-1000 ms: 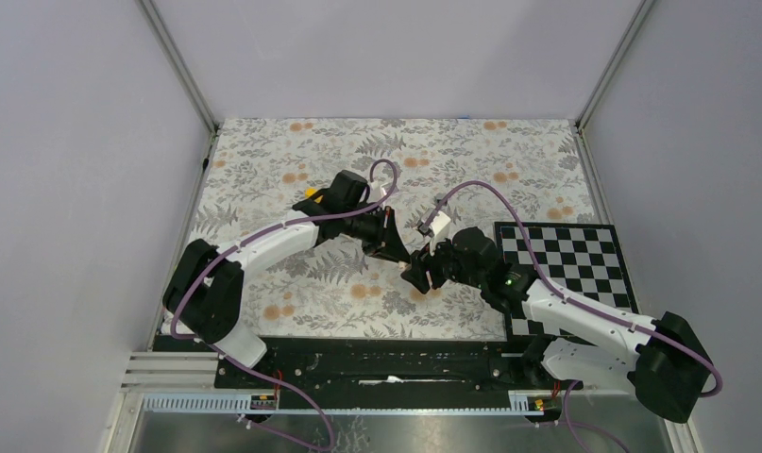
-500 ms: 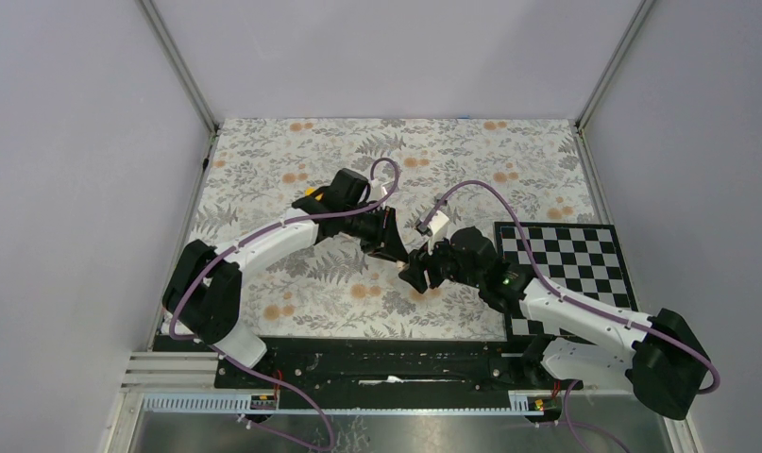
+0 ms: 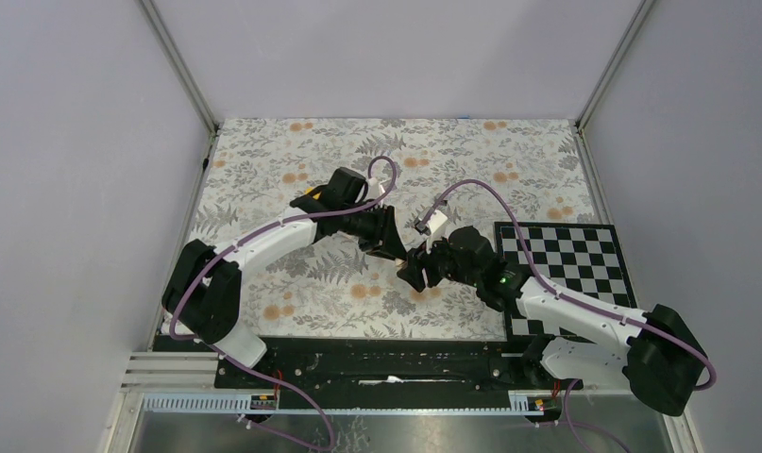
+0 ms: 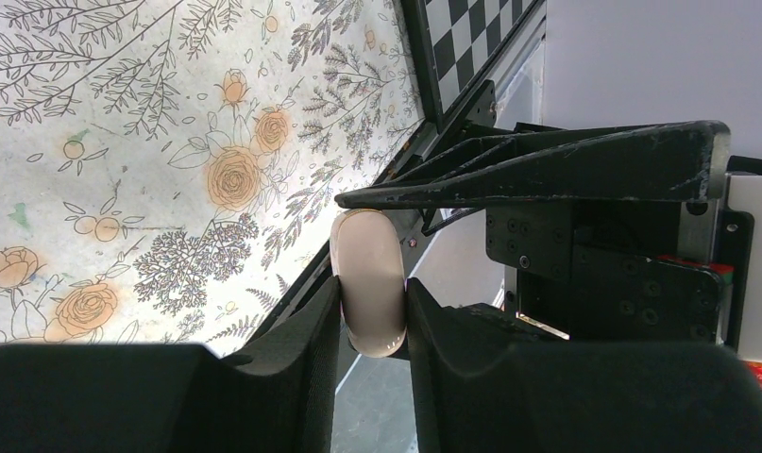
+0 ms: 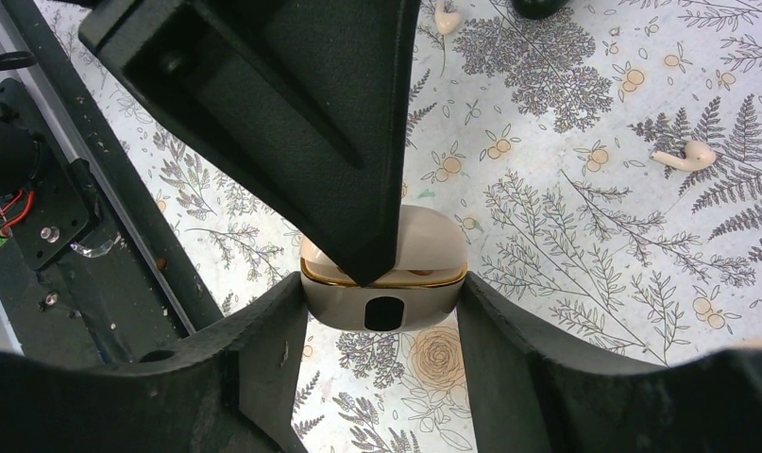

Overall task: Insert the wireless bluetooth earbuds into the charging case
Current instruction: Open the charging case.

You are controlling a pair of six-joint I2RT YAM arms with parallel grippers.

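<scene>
Cream charging case point(image 5: 424, 247), inside right gripper point(image 5: 384, 311) (left gripper point(image 4: 371, 316) too)

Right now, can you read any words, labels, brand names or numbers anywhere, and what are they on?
None: no view shows any readable text.
The case shows a gold seam and a dark slot, no brand.
The mat has only flowers.
The chessboard has only squares.

Plain grey walls point(image 3: 75, 142) close in three sides of the table point(image 3: 263, 160) (spread with a leaf-and-flower print), aluminium posts point(image 3: 178, 66) stand in the back corners, and a checkerboard mat point(image 3: 584, 250) lies at the right.
</scene>
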